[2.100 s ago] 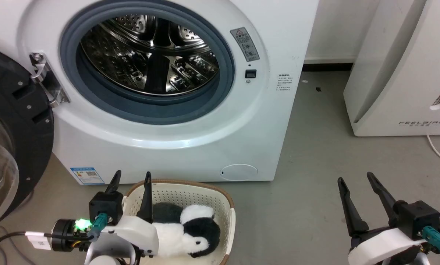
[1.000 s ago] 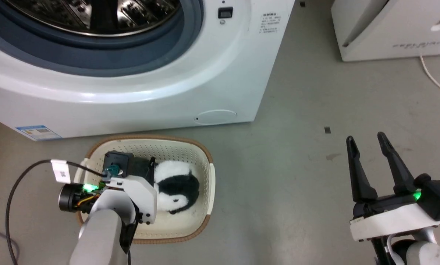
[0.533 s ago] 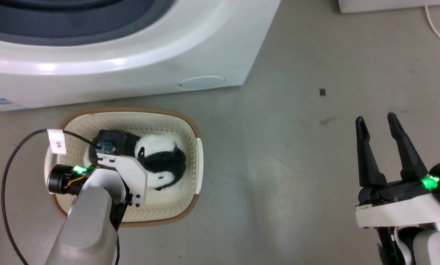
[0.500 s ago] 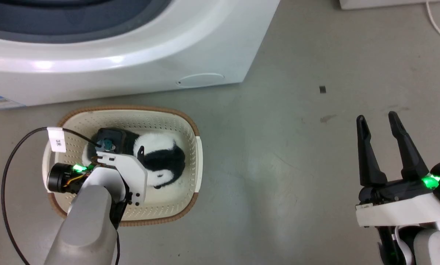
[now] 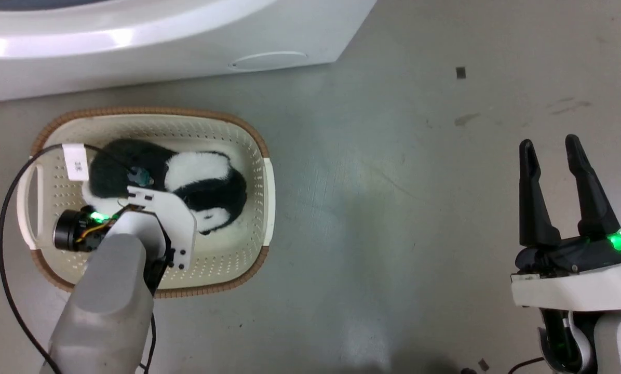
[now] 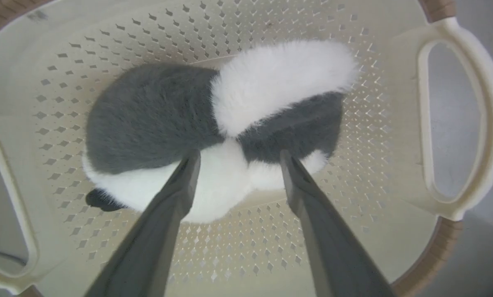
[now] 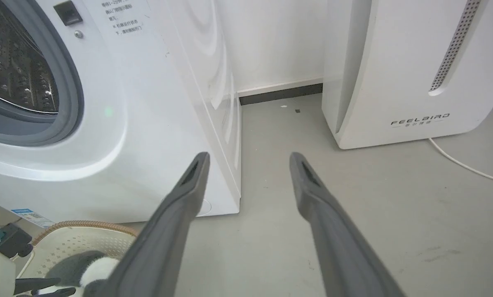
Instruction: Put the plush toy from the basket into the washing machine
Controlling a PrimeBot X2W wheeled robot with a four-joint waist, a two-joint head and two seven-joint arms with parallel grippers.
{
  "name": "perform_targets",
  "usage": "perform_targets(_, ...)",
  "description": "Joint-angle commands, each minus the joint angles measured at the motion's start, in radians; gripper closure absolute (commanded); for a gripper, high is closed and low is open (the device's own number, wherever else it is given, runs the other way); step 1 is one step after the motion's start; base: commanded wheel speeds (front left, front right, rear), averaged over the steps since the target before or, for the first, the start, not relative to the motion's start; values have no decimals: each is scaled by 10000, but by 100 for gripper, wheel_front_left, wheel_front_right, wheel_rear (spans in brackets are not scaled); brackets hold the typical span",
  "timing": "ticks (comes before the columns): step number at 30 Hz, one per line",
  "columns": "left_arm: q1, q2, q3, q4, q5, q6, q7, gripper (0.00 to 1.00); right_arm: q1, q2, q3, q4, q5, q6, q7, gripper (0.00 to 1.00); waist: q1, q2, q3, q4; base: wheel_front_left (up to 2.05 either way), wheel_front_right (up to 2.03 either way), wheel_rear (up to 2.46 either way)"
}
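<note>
We found the plush toy (image 5: 201,176) lying on its side in the basket (image 5: 149,111), which stood on the grey floor (image 5: 367,208) just in front of the washing machine (image 5: 160,47). The toy lay along the basket's length, its black back toward the machine and its white belly toward the robot.

In the left wrist view, the left gripper (image 6: 238,159) was coming down above the basket with its two dark fingers spread apart, gripping nothing. Their tips were still above the white fur near the toy's middle, one on each side. They had not yet reached the fur. From the head camera the pale forearm and wrist mount covered part of the toy, and a black cable (image 5: 4,218) looped out past the basket's left handle.

The right gripper (image 5: 549,144) was out over bare floor, well apart from the basket, its fingers parted and empty. Its wrist camera looked past them to the washing machine's front with the grey seal and steel drum at the left. A white appliance marked FEELBIRD (image 7: 395,62) stood to the right, with a thin white cord (image 7: 465,165) on the floor beside it.
</note>
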Motion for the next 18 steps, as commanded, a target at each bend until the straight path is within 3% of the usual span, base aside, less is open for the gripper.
perform_targets(1, -418, 73, -83, 283, -74, 14, 29, 0, -238, -4, -11, -118, 153, -5, -98, 0, -2, 0, 332, 3, 0, 0, 0)
perform_targets(18, -2228, 124, -676, 2033, -299, 76, 99, 0, -792, -5, -224, -566, 443, -6, -452, 0, -2, 0, 2180, 84, 0, 0, 0)
